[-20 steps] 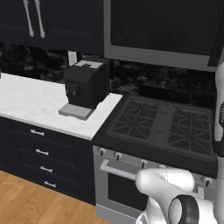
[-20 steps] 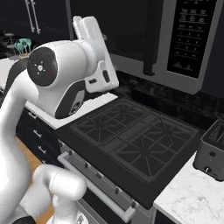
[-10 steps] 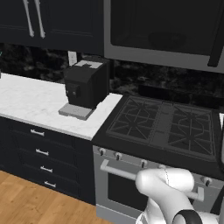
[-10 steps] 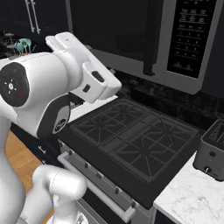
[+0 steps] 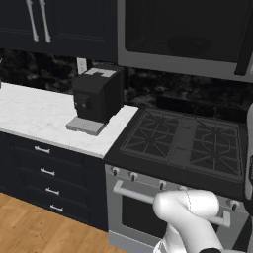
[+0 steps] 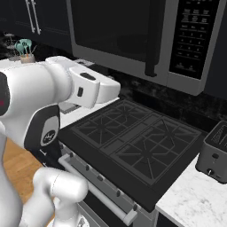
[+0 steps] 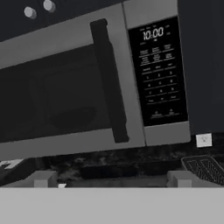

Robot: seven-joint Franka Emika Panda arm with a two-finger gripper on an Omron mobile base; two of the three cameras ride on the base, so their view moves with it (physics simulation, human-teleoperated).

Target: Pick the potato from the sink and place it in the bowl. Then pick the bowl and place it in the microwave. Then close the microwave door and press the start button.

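My arm (image 6: 40, 102) is glossy white, built of fat rounded links with dark grey bands at the joints. On the big link I see a dark grey panel with a small round mark, a red spot at the joint cap and a small dark slot on the forearm. The elbow (image 5: 190, 210) is a smooth white dome.

Microwave (image 6: 133, 40) above the stove (image 6: 133, 144), toaster (image 6: 215, 153) right of it

White marble counter (image 5: 34, 116), black coffee machine (image 5: 97, 96) on it, toaster (image 6: 214, 151) right of stove.
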